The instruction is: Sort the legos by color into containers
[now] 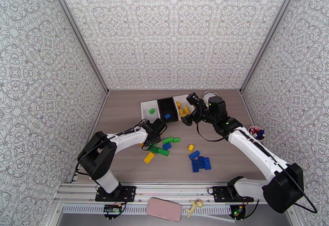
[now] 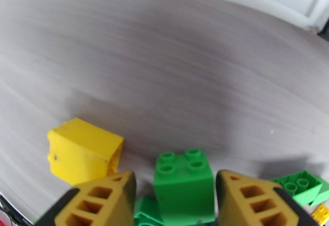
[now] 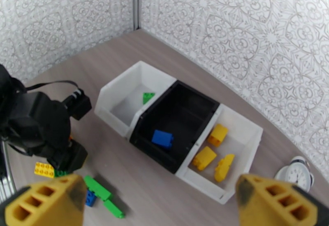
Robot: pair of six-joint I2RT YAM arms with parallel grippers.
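While left tool [image 2: 176, 178] straddles a green lego [image 2: 184, 189], seemingly unclamped, right tool [image 3: 160, 183] aloft, agape.

The walls [image 1: 172, 29] wear a grey-on-white floral tile pattern; the tabletop [image 1: 123, 111] is grey-brown wood grain. The middle bin [image 3: 185, 107] is black (its brick [image 3: 162, 138] blue), the outer bins [image 3: 117, 99] white. A green brick [image 2: 181, 169], a yellow brick [image 2: 82, 150]; the left hand [image 2: 174, 181] is mustard yellow.
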